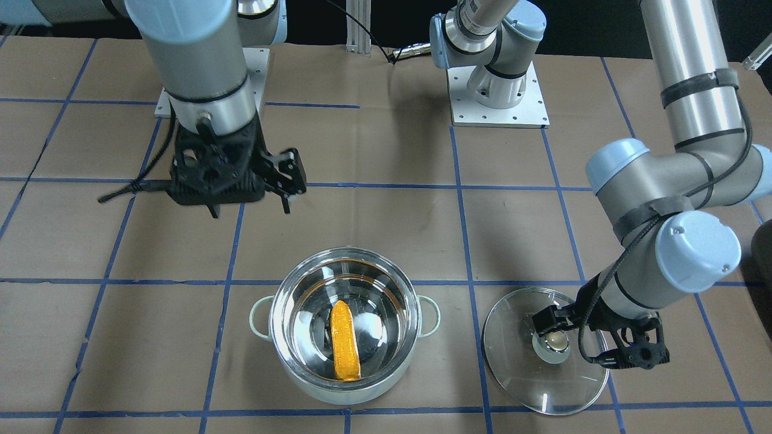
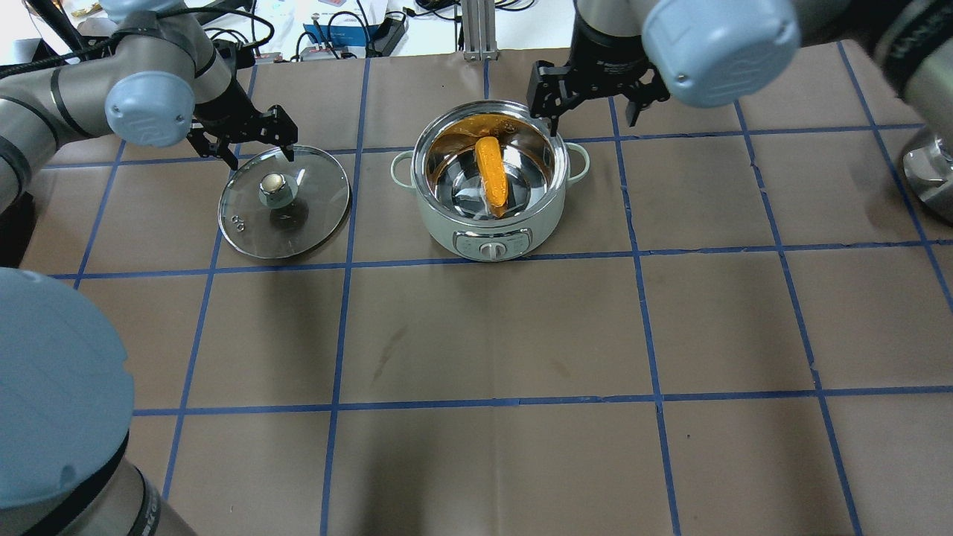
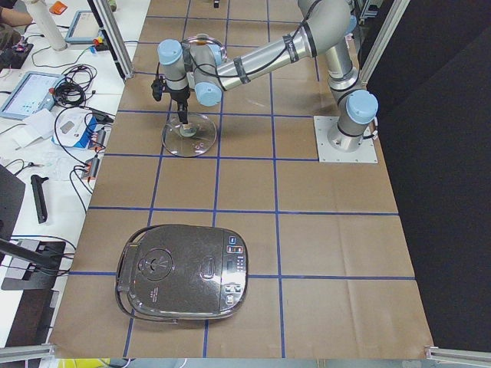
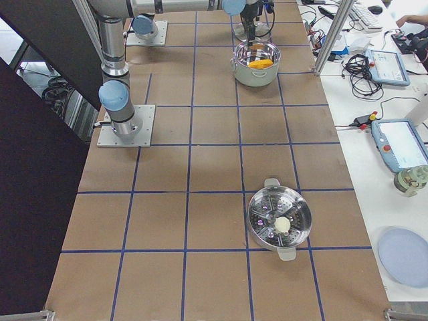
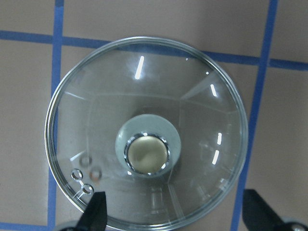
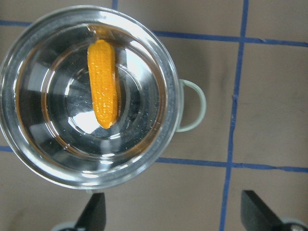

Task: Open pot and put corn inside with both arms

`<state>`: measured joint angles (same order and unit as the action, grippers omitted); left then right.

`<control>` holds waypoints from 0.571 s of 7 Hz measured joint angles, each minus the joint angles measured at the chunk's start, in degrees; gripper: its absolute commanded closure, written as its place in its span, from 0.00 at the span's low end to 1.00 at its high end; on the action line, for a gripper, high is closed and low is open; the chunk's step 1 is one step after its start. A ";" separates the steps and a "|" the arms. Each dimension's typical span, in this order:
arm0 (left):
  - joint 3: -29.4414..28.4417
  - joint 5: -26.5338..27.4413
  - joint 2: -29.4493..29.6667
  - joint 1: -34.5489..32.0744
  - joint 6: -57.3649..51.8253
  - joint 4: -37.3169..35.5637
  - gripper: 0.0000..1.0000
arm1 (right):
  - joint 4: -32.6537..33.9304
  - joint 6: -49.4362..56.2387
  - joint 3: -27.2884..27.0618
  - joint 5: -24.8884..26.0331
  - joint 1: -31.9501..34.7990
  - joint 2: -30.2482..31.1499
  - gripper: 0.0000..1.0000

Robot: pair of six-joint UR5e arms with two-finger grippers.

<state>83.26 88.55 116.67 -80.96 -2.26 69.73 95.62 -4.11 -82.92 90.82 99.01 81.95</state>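
Pot [image 1: 286,337] sat open at lower centre of the front-facing view, on the brown-paper table [image 1: 386,211] with its blue tape grid. In the overhead view it sat upper centre, with a pale loop handle on each side.

Corn [image 1: 344,340] lay inside the pot on the shiny bottom. One end was close to the wall and the other near the middle.

Glass lid [image 1: 543,386] lay flat on the table at lower right of the front-facing view, beside the pot but not touching it. Its knob [image 1: 550,342] faced up.

Left gripper [image 2: 257,156] hung over the lid at upper left of the overhead view. Its wrist view showed the fingers spread wide at the bottom corners with nothing gripped, and the knob sat mid-frame, not between them.

Right gripper [image 2: 592,115] was at top centre of the overhead view, high above the table and off to the right of the pot. Its jaws were wide apart and empty. In its wrist view the pot filled the upper left and the fingers stood at the bottom corners. In the front-facing view it was upper left, apart from the pot.

Dark rice cooker [image 3: 184,280] sat lower left in the left side view. Steamer pot [image 4: 279,221] sat lower right of centre in the right side view, well apart from the pot.
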 measured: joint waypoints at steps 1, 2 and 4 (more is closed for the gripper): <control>-0.02 0.03 -4.02 -1.88 1.15 3.46 0.00 | -2.81 1.46 -3.67 0.02 -2.87 4.63 0.00; 0.08 0.06 -8.29 -4.31 1.63 6.51 0.00 | -3.86 2.14 -6.22 -0.14 -4.66 7.15 0.00; 0.13 0.02 -16.01 -9.78 1.86 12.26 0.00 | -3.91 2.20 -6.89 -0.74 -5.16 8.81 0.00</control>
<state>83.39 88.56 100.66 -90.74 -0.40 81.98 91.71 -1.91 -89.80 90.08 93.85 90.76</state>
